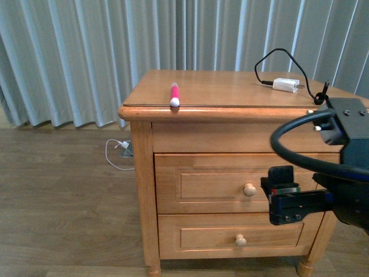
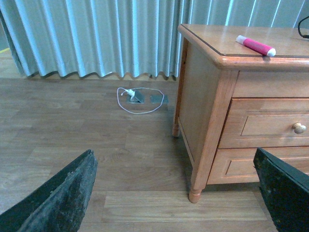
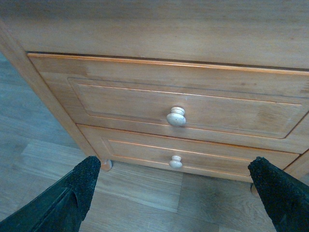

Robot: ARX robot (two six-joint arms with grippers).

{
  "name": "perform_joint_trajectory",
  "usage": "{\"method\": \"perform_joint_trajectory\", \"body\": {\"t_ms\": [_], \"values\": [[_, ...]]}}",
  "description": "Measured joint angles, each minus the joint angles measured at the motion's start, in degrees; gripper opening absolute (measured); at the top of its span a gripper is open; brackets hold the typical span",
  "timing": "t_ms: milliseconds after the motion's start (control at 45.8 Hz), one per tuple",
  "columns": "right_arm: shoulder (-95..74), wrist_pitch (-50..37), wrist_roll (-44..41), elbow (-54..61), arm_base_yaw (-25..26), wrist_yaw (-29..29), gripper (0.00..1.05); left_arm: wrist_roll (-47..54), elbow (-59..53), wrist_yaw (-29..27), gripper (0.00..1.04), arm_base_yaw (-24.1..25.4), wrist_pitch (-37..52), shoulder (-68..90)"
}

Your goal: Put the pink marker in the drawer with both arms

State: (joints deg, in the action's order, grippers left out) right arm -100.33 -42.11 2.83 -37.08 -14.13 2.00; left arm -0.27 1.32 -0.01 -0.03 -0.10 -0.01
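The pink marker (image 1: 174,94) lies on top of the wooden nightstand (image 1: 219,86), its white end at the front edge; the left wrist view also shows the marker (image 2: 256,45). The drawer (image 1: 213,184) under the top is shut, with a round knob (image 1: 249,189). My right gripper (image 1: 283,187) hangs open just right of that knob, in front of the drawer face. From the right wrist, the right gripper (image 3: 176,193) is open and faces the drawer (image 3: 120,104) and its knob (image 3: 176,116). My left gripper (image 2: 174,193) is open low over the floor, left of the nightstand, holding nothing.
A white charger block (image 1: 285,85) with a black cable (image 1: 277,55) lies at the back right of the top. The lower drawer (image 3: 140,150) is shut. A white cable (image 1: 118,153) lies on the wood floor by the curtain (image 1: 86,57).
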Motion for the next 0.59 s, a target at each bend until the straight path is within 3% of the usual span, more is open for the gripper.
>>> {"method": "perform_joint_trajectory", "body": {"t_ms": [589], "values": [[-25.8, 1.8, -0.5, -21.6, 0.0, -6.5, 0.96, 0.0, 0.0, 0.0, 0.99, 0.0, 0.0, 0.0]]}}
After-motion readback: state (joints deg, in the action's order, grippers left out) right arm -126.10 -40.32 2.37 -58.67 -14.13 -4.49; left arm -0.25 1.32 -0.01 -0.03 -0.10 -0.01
